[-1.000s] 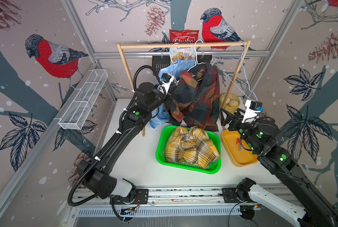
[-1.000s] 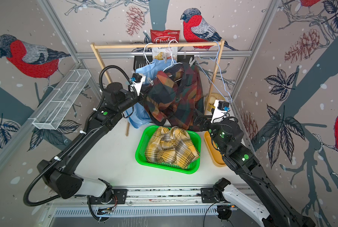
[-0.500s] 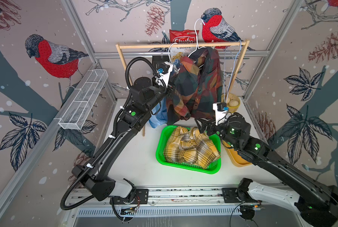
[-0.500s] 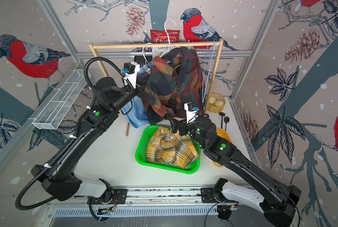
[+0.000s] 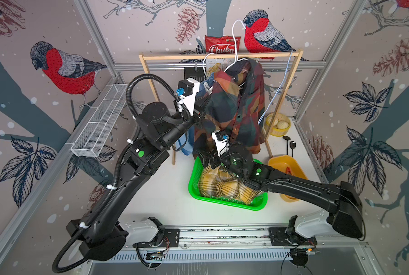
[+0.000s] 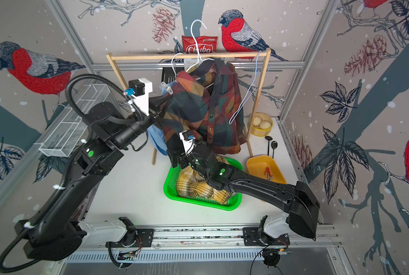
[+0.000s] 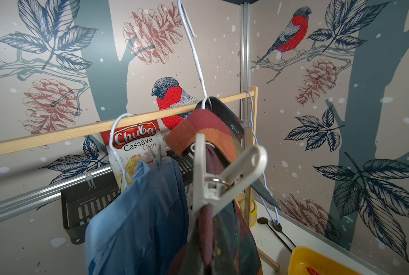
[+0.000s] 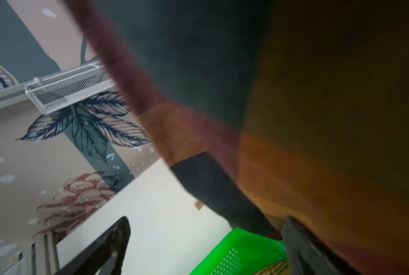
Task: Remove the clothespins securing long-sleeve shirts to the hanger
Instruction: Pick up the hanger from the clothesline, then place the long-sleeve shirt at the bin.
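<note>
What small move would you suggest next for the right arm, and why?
Probably raise the open right end effector toward the pale clothespin: it still clips the plaid shirt, which the shut left end effector holds off the rail.

Close before me a pale clothespin [image 7: 222,183] bites the plaid shirt [image 7: 206,128], its handles spread apart and a wire ring across its middle. The shirt's white hanger [image 7: 194,54] has its hook clear of the wooden rod [image 7: 56,135]. Just beside it, the blue shirt [image 7: 139,214] hangs from a second hanger [image 7: 114,133] hooked over the rod. It has a small pin [image 7: 159,156] at its shoulder and a chips bag [image 7: 134,140] behind. A pale blue hanger [image 7: 252,114] hangs bare at the rod's end. On the table [image 7: 267,240] a yellow tray [image 7: 322,262] holds a red pin [image 7: 311,271].
</note>
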Motion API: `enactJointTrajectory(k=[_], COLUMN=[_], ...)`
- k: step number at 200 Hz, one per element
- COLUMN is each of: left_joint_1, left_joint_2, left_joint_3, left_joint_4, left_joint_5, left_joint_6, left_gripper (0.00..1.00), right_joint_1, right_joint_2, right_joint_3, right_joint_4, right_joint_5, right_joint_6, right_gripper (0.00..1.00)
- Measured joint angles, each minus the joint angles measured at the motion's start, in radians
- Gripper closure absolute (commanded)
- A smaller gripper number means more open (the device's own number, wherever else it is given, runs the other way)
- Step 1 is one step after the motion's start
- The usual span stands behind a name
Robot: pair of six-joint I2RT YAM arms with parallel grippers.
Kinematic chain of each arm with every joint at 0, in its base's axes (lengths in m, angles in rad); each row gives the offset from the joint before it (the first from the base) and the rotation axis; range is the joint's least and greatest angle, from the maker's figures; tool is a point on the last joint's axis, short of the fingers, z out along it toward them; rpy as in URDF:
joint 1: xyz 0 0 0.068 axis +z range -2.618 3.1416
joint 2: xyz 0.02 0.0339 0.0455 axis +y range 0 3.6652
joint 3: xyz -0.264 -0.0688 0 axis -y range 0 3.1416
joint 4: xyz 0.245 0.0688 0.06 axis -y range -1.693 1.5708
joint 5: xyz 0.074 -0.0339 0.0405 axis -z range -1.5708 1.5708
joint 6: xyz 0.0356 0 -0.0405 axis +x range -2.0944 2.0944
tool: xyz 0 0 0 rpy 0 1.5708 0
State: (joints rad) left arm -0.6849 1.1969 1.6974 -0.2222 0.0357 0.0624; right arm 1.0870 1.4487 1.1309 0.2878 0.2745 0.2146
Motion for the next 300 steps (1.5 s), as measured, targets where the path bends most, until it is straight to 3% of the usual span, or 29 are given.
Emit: enactJointTrajectory(k=[38, 91, 160, 241, 300], left_joint_1=[-0.002, -0.002, -0.002, -0.002, -0.002], left_joint_2=[-0.141, -0.296, -0.35, -0.391, -0.452], left_joint_3=[-0.023, -0.023, 0.014, -0.097, -0.328], left_joint_4=[-0.053, -0.08, -0.103, -0.119, -0.104], left_joint_5=[0.024, 0.05, 0.117, 0.142, 0.098], left_joint_6=[-0.031, -0.055, -0.087, -0.092, -0.098], left_gripper=[1.0, 1.0, 1.0, 1.0, 1.0], right_joint_1=[-0.032, -0.013, 0.066, 0.183, 0.136], right_joint_2=[0.009, 0.005, -0.054, -0.244, -0.271], right_joint_3=[0.063, 0.189, 0.278, 0.05, -0.153], right_joint_4=[0.085, 0.099, 0.1, 0.131, 0.077], right_joint_5=[0.121, 0.195, 0.366, 0.558, 0.592], right_joint_6=[-0.015, -0.103, -0.25, -0.309, -0.103], right_gripper=[0.0, 0.0, 0.0, 0.0, 0.0])
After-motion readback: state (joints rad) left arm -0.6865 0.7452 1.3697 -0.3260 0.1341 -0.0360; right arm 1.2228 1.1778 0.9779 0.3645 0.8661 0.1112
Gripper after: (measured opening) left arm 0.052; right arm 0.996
